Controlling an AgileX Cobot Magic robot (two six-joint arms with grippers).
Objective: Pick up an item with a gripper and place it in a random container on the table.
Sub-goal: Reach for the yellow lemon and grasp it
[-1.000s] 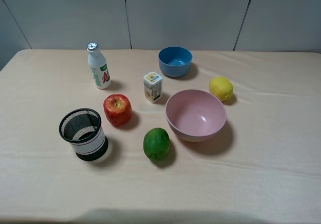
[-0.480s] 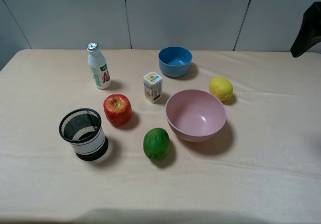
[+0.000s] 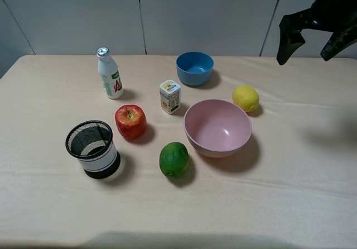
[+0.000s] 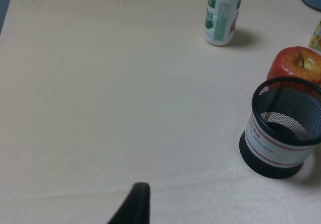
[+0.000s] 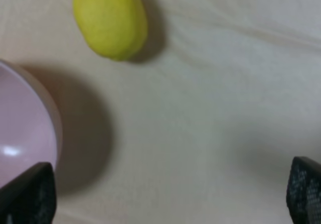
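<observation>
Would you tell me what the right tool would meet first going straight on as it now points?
Most likely the bare table: the open right tool frames only cloth, with the lemon and pink bowl off to one side; depth is unclear.

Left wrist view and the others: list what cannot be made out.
- Left wrist view: left gripper cut off by the frame edge, only one dark tip shows; jaws' state unknown.
- Right wrist view: pink bowl cut off by the frame edge.
- Exterior high view: bottle label print too small to read.

Black arm (image 3: 334, 6), mesh-textured jaws
</observation>
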